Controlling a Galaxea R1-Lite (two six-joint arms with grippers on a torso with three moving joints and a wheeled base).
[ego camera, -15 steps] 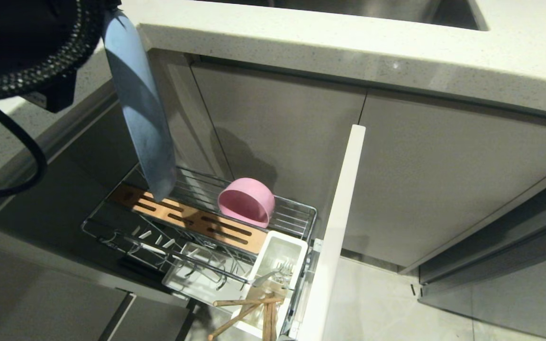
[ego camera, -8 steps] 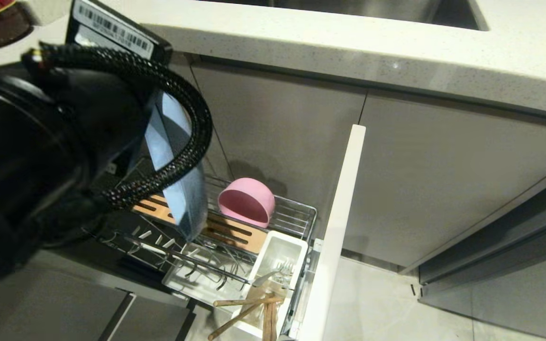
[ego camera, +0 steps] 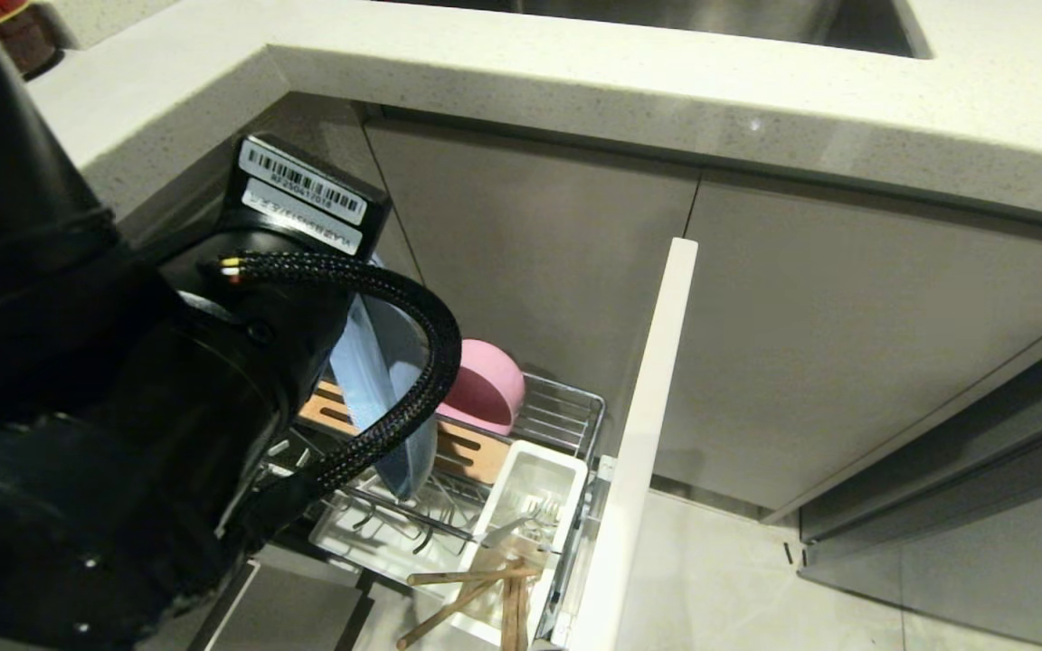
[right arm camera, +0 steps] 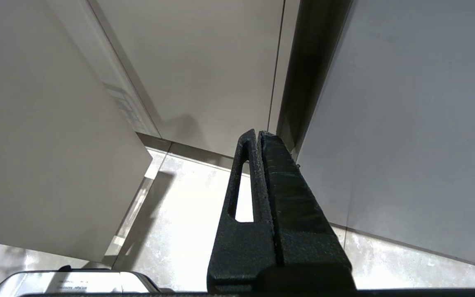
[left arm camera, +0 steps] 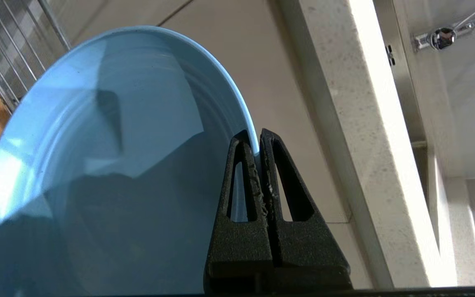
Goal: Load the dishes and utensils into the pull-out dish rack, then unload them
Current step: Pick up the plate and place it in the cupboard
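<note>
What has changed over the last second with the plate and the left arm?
The left gripper, shut on the plate's rim throughout, has carried it down from beside the counter edge to just over the rack, by the wooden strip. The arm now fills the head view's left. Bowl, fork, chopsticks and right gripper unchanged.

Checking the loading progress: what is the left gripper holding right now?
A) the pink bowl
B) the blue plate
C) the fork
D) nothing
B: the left gripper is shut on the rim of the blue plate, held on edge over the rack; the bowl already sits in the rack.
</note>
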